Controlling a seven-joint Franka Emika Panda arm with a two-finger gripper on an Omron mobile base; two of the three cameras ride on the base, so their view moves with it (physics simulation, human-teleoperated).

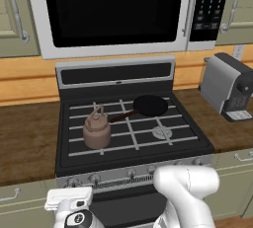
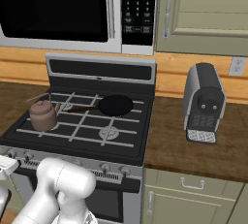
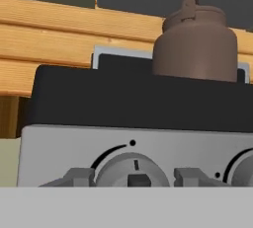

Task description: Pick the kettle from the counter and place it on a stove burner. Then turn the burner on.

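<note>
The squat copper-brown kettle [image 3: 195, 44] stands above and beyond the claw [image 3: 132, 176], slightly to its right, on the black grates over the front-left silver-grey gas burner [image 1: 99, 140] of the black range [image 1: 197, 145]. The claw sits low at the range's silver front panel, its two finger tips [image 3: 74, 176] spread to either side of a round grey control knob [image 3: 132, 170], gripping nothing. A second knob [image 3: 242, 170] lies just to the right. Behind the kettle, the black frying pan with brown handle [image 1: 148, 106] rests apart from it. The dark wood-grain bench [image 1: 24, 138] flanks the range.
</note>
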